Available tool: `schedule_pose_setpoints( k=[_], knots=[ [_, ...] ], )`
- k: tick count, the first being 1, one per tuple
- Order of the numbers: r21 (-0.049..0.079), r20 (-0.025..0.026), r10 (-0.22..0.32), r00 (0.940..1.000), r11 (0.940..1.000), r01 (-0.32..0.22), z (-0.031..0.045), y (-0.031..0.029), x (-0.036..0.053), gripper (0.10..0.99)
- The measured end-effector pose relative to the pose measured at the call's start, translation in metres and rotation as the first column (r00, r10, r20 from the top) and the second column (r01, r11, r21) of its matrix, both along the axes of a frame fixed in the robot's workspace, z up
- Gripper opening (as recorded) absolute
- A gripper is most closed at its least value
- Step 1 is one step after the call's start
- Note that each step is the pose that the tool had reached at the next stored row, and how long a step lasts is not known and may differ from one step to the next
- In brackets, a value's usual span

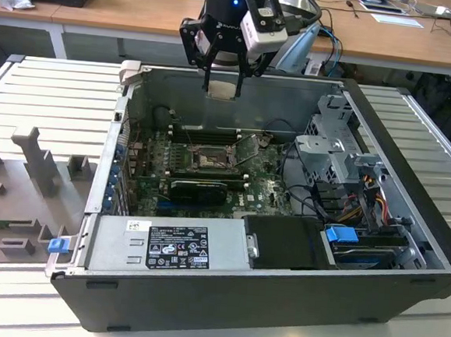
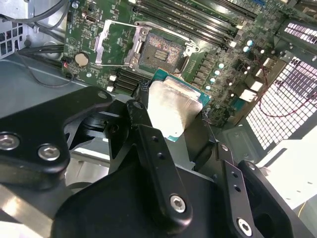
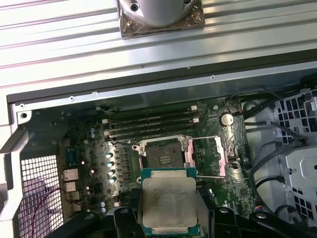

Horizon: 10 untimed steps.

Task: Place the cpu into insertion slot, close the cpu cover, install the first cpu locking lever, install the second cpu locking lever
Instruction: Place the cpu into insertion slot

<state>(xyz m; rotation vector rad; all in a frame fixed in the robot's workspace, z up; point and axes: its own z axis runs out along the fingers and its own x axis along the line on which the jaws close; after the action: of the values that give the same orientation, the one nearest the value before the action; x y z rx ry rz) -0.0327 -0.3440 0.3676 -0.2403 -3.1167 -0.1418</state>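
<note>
The gripper [image 1: 221,82] holds the cpu [image 3: 168,201] tight, up in the air over the case [image 1: 278,297], while the slot [image 3: 166,151] is empty and the cover [image 3: 221,154] is flipped open, so no step is done yet.

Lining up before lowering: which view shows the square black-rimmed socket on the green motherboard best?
The first wrist view: the square black-rimmed socket lies open, seen almost head-on, beyond the held pale square chip. The second wrist view shows it slanted; the exterior view shows it small.
</note>
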Motion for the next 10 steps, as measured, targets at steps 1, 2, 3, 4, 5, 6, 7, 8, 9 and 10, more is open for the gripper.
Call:
schedule_pose_setpoints(
  k=[1,2,3,4,5,6,7,8,9,10],
  knots=[
    [0.0,0.0,-0.003,1.0,1.0,0.003,0.0,0.0,0.0,0.533],
    [0.0,0.0,-0.005,1.0,1.0,0.005,0.0,0.0,0.0,0.533],
    [0.0,0.0,-0.007,1.0,1.0,0.007,0.0,0.0,0.0,0.533],
    [0.0,0.0,-0.009,1.0,1.0,0.009,0.0,0.0,0.0,0.533],
    [0.0,0.0,-0.01,0.9999,0.9999,0.01,0.0,0.0,0.0,0.533],
    [0.0,0.0,-0.012,0.9999,0.9999,0.012,0.0,0.0,0.0,0.533],
    [0.0,0.0,-0.014,0.9999,0.9999,0.014,0.0,0.0,0.0,0.533],
    [0.0,0.0,-0.016,0.9999,0.9999,0.016,0.0,0.0,0.0,0.533],
    [0.0,0.0,-0.018,0.9998,0.9998,0.018,0.0,0.0,0.0,0.533],
    [0.0,0.0,-0.02,0.9998,0.9998,0.02,0.0,0.0,0.0,0.533]
  ],
)
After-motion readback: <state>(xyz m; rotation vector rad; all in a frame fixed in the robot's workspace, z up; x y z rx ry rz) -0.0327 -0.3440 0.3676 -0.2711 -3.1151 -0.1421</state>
